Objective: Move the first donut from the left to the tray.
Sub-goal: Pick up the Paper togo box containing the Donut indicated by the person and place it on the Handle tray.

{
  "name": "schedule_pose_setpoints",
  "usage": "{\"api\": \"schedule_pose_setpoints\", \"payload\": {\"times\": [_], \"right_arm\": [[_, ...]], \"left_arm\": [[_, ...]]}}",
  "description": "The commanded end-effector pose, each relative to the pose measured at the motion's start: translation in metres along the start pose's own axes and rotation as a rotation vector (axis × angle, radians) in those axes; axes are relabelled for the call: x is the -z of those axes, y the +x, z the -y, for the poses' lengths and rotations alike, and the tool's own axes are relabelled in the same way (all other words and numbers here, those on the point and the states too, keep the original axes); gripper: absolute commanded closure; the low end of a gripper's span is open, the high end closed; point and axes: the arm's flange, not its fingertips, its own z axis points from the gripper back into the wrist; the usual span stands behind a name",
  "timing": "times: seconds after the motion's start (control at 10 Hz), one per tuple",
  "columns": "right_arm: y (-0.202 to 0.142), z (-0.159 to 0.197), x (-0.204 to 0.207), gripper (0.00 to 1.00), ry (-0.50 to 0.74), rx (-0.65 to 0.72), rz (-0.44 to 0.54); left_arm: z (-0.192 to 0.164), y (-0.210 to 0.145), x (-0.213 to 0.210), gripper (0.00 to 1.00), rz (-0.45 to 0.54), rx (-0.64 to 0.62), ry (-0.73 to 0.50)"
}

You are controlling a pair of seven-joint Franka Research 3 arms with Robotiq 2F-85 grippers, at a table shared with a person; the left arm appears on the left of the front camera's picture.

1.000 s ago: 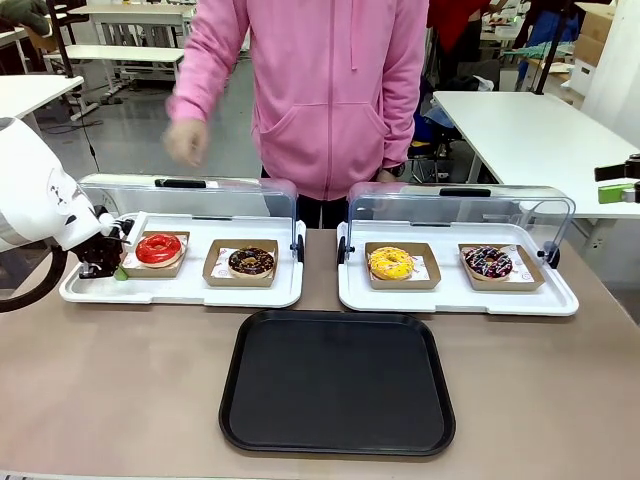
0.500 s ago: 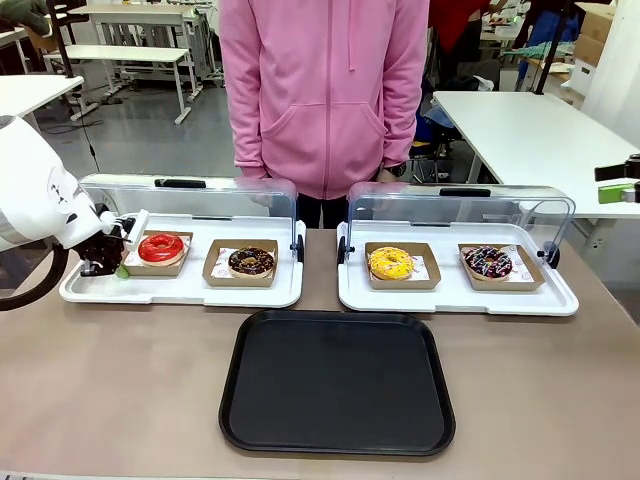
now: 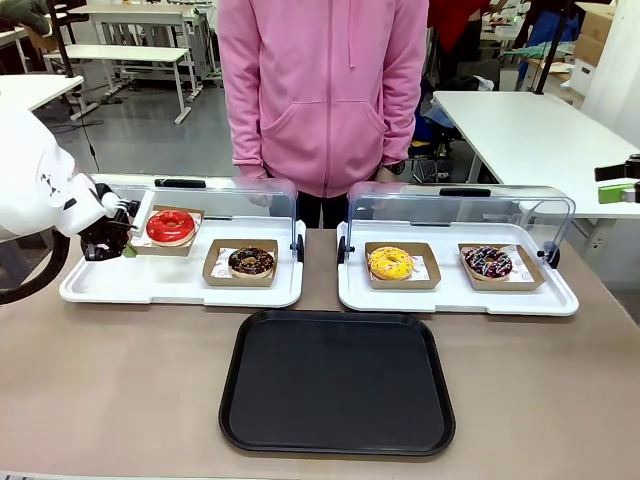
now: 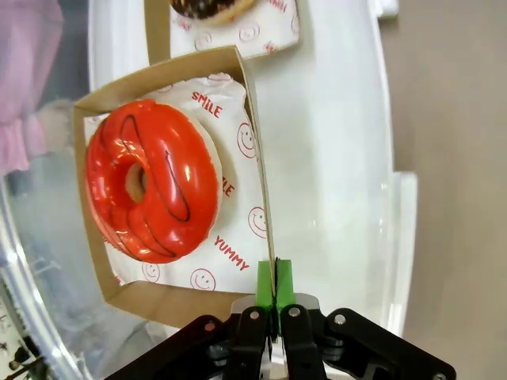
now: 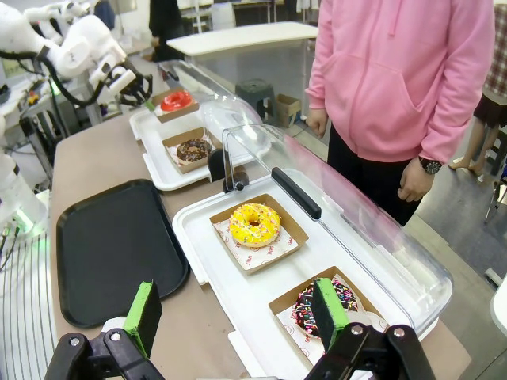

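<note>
The first donut from the left (image 3: 170, 226), glossy red in a shallow brown cardboard holder (image 3: 190, 245), hangs tilted just above the left white tray. My left gripper (image 3: 124, 246) is shut on the holder's front wall, near its left end. In the left wrist view the green pads (image 4: 264, 285) pinch that thin wall edge, with the red donut (image 4: 150, 190) lying in the holder (image 4: 170, 297). The tray (image 3: 337, 380), black and flat, lies at the table's front middle. My right gripper (image 5: 236, 317) stands open, nothing between its fingers, off to the right of the right white tray; the red donut (image 5: 176, 100) and the black tray (image 5: 111, 245) show farther off.
A chocolate donut (image 3: 250, 262) sits in the left white tray (image 3: 180, 290). The right white tray (image 3: 455, 297) holds a yellow donut (image 3: 390, 263) and a sprinkled chocolate donut (image 3: 488, 262). Both clear lids (image 3: 230, 200) stand open at the back. A person in pink (image 3: 325, 90) stands behind.
My left gripper has lifted the holder with the red donut off the white tray and carried it slightly up and back. The person's raised hand has dropped away.
</note>
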Motion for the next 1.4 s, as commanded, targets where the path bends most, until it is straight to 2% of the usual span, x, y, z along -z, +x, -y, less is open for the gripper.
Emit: {"api": "schedule_pose_setpoints", "payload": {"times": [0.0,0.4,0.7,0.8,0.9,1.3], "right_arm": [[0.002,0.003,0.001,0.00,-0.002,-0.018,0.034],[0.002,0.003,0.001,0.00,-0.002,-0.018,0.034],[0.002,0.003,0.001,0.00,-0.002,-0.018,0.034],[0.002,0.003,0.001,0.00,-0.002,-0.018,0.034],[0.002,0.003,0.001,0.00,-0.002,-0.018,0.034],[0.002,0.003,0.001,0.00,-0.002,-0.018,0.034]], "left_arm": [[0.016,0.015,-0.011,0.98,0.006,-0.003,-0.006],[0.056,0.075,-0.037,0.98,0.114,-0.012,-0.077],[0.099,0.125,-0.055,0.98,0.130,-0.004,-0.094],[0.110,0.140,-0.056,0.98,0.103,-0.044,-0.054],[0.048,0.122,-0.048,0.98,0.147,0.009,-0.084],[0.049,0.129,-0.050,0.98,0.146,-0.015,-0.086]]}}
